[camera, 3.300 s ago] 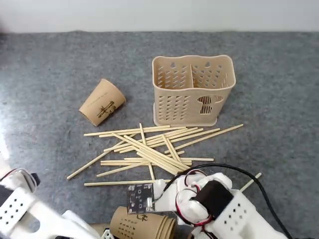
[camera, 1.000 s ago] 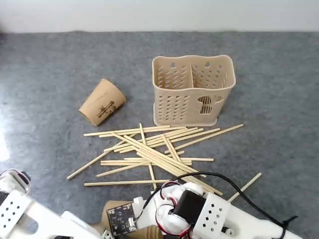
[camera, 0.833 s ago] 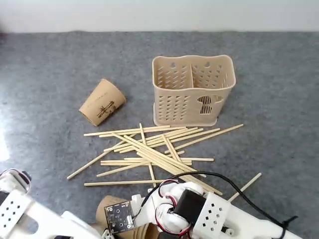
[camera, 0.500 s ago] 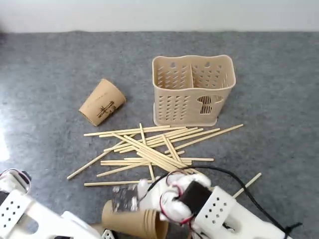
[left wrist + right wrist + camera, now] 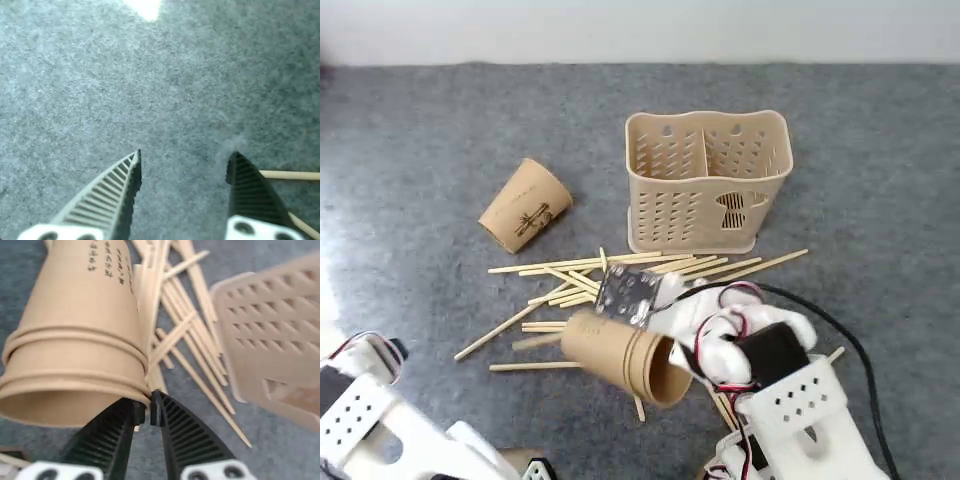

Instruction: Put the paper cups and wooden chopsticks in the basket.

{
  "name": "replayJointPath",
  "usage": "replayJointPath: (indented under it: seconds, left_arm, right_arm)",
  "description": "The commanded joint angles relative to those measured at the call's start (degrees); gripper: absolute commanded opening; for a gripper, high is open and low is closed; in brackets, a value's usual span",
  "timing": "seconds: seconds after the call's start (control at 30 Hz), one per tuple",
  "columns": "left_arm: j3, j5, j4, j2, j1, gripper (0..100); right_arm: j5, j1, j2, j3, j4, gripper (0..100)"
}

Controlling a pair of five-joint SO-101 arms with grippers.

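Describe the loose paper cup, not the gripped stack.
In the high view, find the beige slotted basket. Left of it, above the chopstick pile, a single paper cup lies on its side, alone, unlike the nested cups in the right gripper.

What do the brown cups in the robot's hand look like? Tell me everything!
The stacked paper cups are light brown paper. A few are nested, so their rolled rims line up, and there is dark print on the side. The stack lies tipped sideways above the wooden chopsticks, on the near side of the basket. The right hand is shut on the rim of the open mouth. I cannot tell whether the stack touches the chopsticks.
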Motion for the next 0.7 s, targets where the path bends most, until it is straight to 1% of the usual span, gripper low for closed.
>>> replayJointPath:
  seconds: [0.0, 0.1, 0.17, 0.3, 0.53, 0.67]
  left_arm:
    - [0.48, -1.58, 0.0, -1.05, 3.78, 27]
    - [1.8, -1.76, -0.26, -1.05, 6.68, 27]
    - [3.38, -1.76, -2.11, -1.05, 8.7, 27]
    - [5.85, -1.76, -4.13, -1.05, 11.6, 27]
    - [7.52, -1.76, -5.54, -1.05, 12.04, 27]
    - [8.04, -1.85, -6.07, -1.05, 12.04, 27]
  right_arm:
    - [0.18, 5.23, -0.22, -7.3, -0.22, 0.9]
    - [0.0, 9.19, -0.22, -11.78, -0.22, 0.9]
    - [-1.49, 11.03, -0.22, -14.42, -0.31, 0.9]
    - [-3.6, 13.14, 0.13, -20.31, -0.22, 0.9]
    - [-8.62, 13.58, 0.48, -30.24, -0.13, 1.0]
    - [-10.02, 13.76, 0.48, -35.6, -0.75, 1.0]
